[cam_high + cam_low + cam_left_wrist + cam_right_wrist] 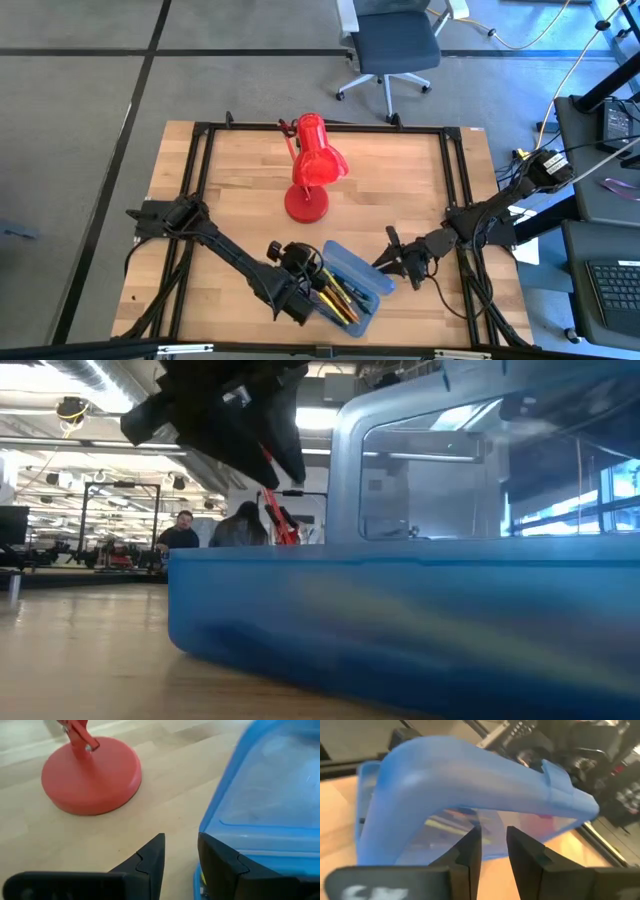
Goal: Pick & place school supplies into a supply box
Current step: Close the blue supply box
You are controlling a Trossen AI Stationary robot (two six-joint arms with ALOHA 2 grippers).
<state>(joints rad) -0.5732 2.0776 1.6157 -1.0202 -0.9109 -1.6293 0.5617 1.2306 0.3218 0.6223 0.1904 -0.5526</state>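
We count one supply box (355, 285): a translucent blue case lying open at the near edge of the wooden table (400, 190), slightly right of centre. Its base half holds the school supplies (335, 295), a cluster of thin pens and pencils in yellow, orange, black and blue; we cannot give an exact count, because they overlap. Its lid half stands raised toward the right arm, as the low view and right wrist view confirm.

We count two arms. The left gripper (300, 300) sits at the box's left end, touching or just beside its rim. In the left wrist view its fingers (150, 862) are a narrow gap apart with nothing between them, and the box wall (260, 810) lies against the outer side of one finger.

The right gripper (392, 262) sits just beside the box's right end. In the right wrist view its fingers (470, 852) are narrowly parted and empty, directly before the lid (470, 775).

We count one red desk lamp (312, 165), standing near mid-table behind the box, well apart from it. One office chair (392, 45) stands beyond the table. Two people (180, 530) show far off in the low view.
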